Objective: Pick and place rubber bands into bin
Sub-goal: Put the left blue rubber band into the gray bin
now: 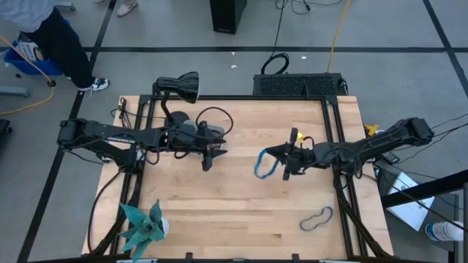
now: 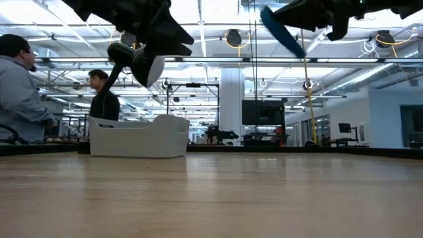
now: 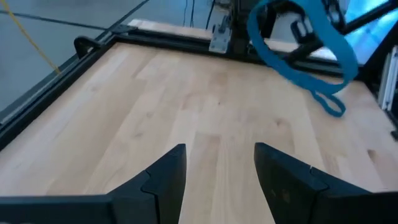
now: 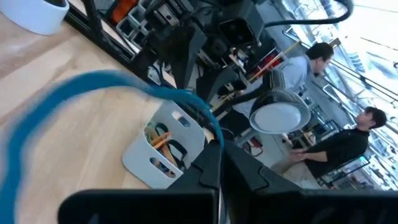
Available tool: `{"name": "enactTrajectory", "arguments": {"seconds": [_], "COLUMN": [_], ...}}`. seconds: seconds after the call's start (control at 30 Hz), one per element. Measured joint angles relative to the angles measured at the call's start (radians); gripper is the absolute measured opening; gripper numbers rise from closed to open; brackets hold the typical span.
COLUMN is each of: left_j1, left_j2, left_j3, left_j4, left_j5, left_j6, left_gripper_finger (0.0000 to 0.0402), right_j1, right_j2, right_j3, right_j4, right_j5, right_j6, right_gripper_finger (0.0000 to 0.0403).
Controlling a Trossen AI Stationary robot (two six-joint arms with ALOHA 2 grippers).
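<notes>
My right gripper (image 1: 284,165) is high over the middle of the table, shut on a blue rubber band (image 1: 263,165). The band also shows in the left wrist view (image 3: 298,53) and the low view (image 2: 280,30). The pale bin (image 4: 163,148) holds several bands and stands on the table near my left arm; it also shows in the low view (image 2: 139,135). My left gripper (image 3: 217,168) is open and empty above the table, left of the blue band (image 1: 208,157). A grey-blue band (image 1: 316,218) lies flat on the table at the near right. My right gripper pinches one end of the blue band's loop (image 4: 200,115) between its two shut fingertips (image 4: 211,163). The fingers come from the table's right. The band is lifted clear of the table, and its free loop (image 1: 260,169) reaches out past the fingertips toward the table's left.
A black desk lamp (image 1: 183,86) stands at the far left of the table. A teal potted plant stands at the near left corner. Black frame rails (image 1: 338,131) run along the table's sides. People (image 2: 20,92) stand in the room beyond the table.
</notes>
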Motion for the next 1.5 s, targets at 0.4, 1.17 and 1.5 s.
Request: {"name": "enactTrajectory", "arguments": {"seconds": [0.4,1.17,1.5], "left_j1": [0.000,-0.006,-0.005], "left_j2": [0.127,0.436,0.438], "left_j3": [0.002,0.002,0.005], "left_j4": [0.235,0.653,0.654], "left_j5": [0.183,0.459,0.460], "left_j6": [-0.022,-0.067,-0.061], "left_gripper_finger": [0.0196,0.0195,0.0097], "right_j1": [-0.067,-0.081,-0.081], "right_j2": [0.222,0.399,0.399], "right_j3": [0.000,0.034,0.034], "right_j4": [0.299,0.358,0.357], "right_j5": [-0.145,-0.186,-0.185], "right_j6": [-0.046,-0.041,-0.042], "right_gripper_finger": [0.0000,0.0000,0.0000]}}
